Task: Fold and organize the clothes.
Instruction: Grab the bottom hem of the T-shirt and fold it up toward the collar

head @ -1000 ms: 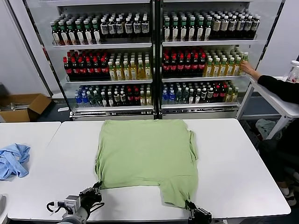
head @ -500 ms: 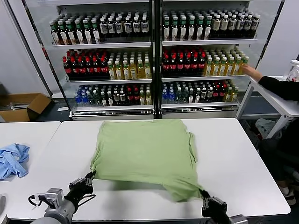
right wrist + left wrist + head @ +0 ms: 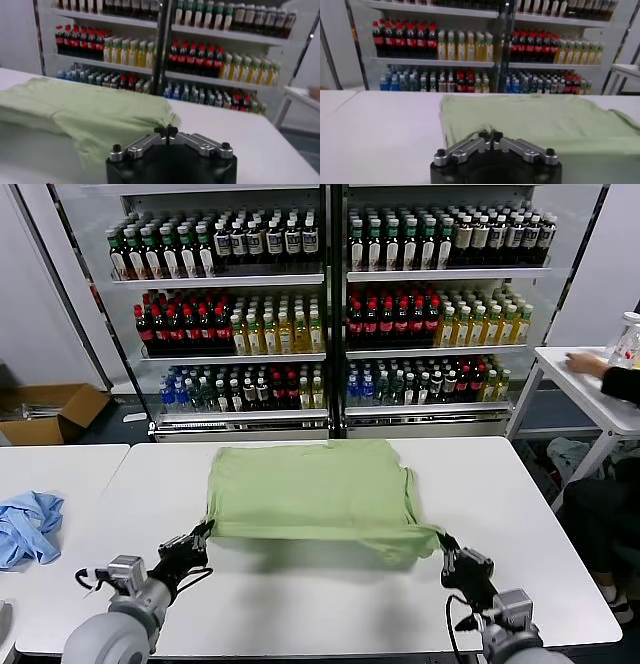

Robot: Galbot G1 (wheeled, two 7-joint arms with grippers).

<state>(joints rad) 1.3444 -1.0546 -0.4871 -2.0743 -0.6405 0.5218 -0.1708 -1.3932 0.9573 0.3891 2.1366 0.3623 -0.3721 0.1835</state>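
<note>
The shirt (image 3: 312, 496) is spread on the white desk (image 3: 530, 554), its far edge near the desk's far edge, and its near hem is lifted off the surface and stretched between the two tools. The left tool (image 3: 200, 534) is set at the shirt's near left corner, and in the left wrist view (image 3: 490, 136) its fingers are pressed together on the green cloth (image 3: 540, 120), which runs away from the fingertips toward the shelves. The right tool (image 3: 444, 544) is set at the near right corner, where the cloth is bunched; in the right wrist view (image 3: 166, 131) its fingers are likewise closed on a gathered fold of the shirt (image 3: 85, 112). Both arms are reached forward and upward from the near edge of the desk, the left arm on the left and the right arm on the right, with the tools pointed toward the shelves of bottles (image 3: 330, 304) behind the desk. A blue garment (image 3: 28, 526) is seen crumpled on a second desk to the left, well apart from the shirt. A cardboard box (image 3: 50, 412) is seen on the floor beyond it.
</note>
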